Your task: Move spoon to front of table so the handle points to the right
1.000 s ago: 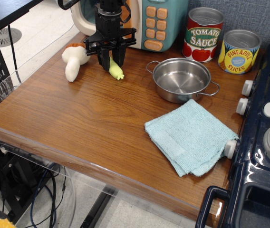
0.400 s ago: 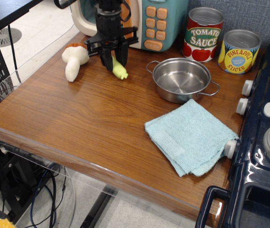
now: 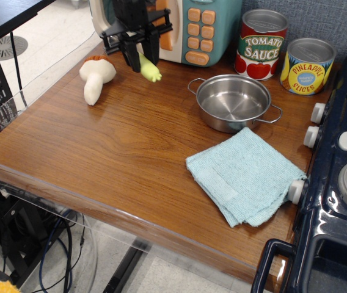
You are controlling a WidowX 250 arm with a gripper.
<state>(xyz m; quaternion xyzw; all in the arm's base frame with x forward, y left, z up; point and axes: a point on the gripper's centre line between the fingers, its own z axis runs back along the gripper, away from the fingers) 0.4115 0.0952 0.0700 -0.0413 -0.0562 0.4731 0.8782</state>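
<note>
My black gripper [image 3: 139, 54] hangs above the back left of the brown wooden table [image 3: 100, 152], in front of a toy microwave. It is shut on the spoon, which is lifted clear of the tabletop. Only the spoon's light yellow-green handle [image 3: 149, 69] shows, sticking out down and to the right from between the fingers [image 3: 127, 56]. The silver bowl is hidden behind the gripper.
A white mushroom toy [image 3: 96, 77] with a brown cap lies left of the gripper. A steel pot [image 3: 233, 101] stands at the back middle, a light blue cloth [image 3: 244, 174] in front of it. Two cans [image 3: 261, 43] stand at the back. A dark blue toy stove [image 3: 338, 183] fills the right side.
The gripper has risen and shifted slightly back with the spoon, lifting the handle off the table.
</note>
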